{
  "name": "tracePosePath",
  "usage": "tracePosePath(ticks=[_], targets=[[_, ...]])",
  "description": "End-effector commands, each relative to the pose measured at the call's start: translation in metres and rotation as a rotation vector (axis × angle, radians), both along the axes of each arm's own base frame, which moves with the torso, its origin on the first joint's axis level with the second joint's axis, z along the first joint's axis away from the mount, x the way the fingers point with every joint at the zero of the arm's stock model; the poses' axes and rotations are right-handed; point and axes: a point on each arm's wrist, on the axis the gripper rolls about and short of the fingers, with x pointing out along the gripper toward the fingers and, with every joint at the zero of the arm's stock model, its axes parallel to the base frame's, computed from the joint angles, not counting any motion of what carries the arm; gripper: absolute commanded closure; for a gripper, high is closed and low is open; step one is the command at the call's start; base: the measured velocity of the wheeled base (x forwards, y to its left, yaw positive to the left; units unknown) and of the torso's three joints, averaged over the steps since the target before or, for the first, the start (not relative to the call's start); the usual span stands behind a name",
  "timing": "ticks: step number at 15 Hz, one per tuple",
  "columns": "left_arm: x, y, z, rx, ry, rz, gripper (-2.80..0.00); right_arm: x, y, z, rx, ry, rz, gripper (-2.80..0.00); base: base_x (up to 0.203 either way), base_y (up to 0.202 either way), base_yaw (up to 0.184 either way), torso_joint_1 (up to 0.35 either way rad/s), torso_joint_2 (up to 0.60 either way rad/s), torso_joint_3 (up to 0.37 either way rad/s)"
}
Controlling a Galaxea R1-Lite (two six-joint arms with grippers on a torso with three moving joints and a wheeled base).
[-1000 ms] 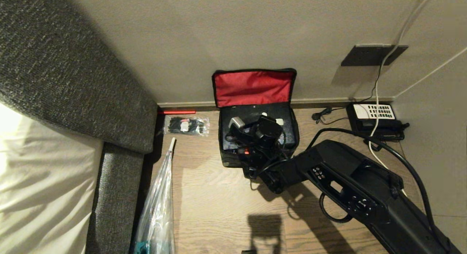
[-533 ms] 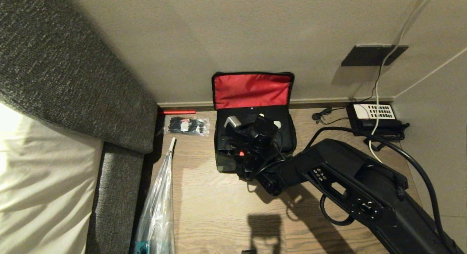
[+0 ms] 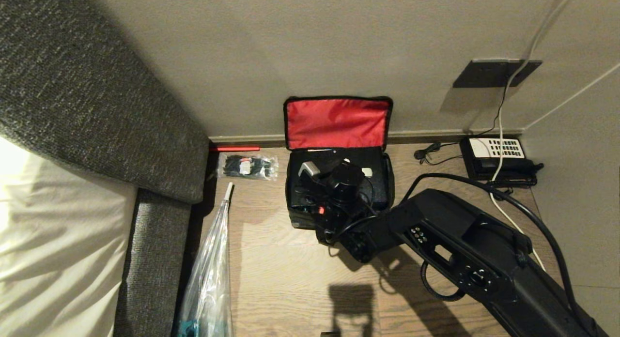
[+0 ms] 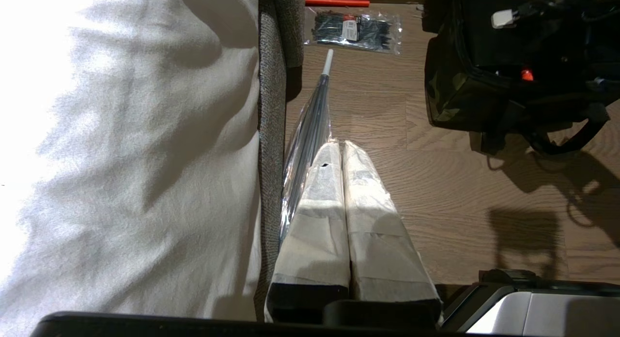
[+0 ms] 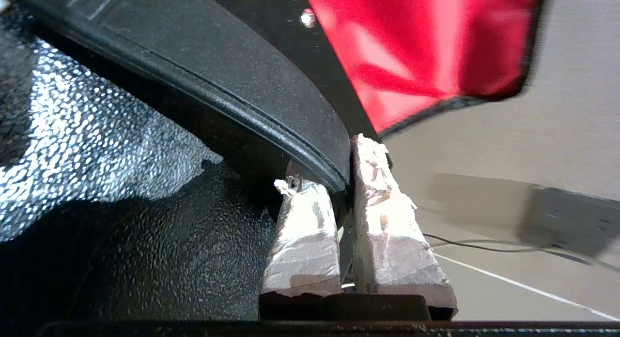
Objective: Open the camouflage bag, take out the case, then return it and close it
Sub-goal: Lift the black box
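bag: the camouflage bag (image 3: 298,216) stands on the floor (image 3: 281,274) against the wall's foot, red lid (image 3: 336,121) folded up against the wall
case: the black case (image 3: 375,182) sits in the open bag
right end effector (image 5: 339,182): over the bag, taped fingers (image 5: 382,221) clenched on the case's thin edge
left end effector (image 4: 341,148): clenched on nothing, above the floor beside the bed (image 4: 121,133)
nearby: umbrella (image 3: 208,274) along the bed; telephone (image 3: 496,155) in the far right corner

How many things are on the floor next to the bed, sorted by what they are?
Bags: 1, the camouflage bag
Cases: 1, the case
Telephones: 1
Umbrellas: 1
Packets of black ties: 1
Red sticks: 1
Total: 6
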Motion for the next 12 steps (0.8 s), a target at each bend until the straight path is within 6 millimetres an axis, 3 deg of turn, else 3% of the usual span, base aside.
tracePosePath(ticks=[1, 7, 12], targets=[[0.0, 0.0, 0.0, 0.0, -0.004, 0.001, 0.0, 0.004, 0.001, -0.016, -0.015, 0.021, -0.008, 0.0, 0.0, 0.0, 0.0, 0.0, 0.0, 0.0], [0.0, 0.0, 0.0, -0.002, -0.004, 0.001, 0.0, 0.01, 0.002, -0.034, -0.032, 0.052, -0.013, 0.0, 0.0, 0.0, 0.0, 0.0, 0.0, 0.0], [0.0, 0.0, 0.0, 0.0, -0.002, 0.001, 0.0, 0.008, 0.001, -0.013, 0.001, 0.021, -0.011, 0.0, 0.0, 0.0, 0.0, 0.0, 0.0, 0.0]])
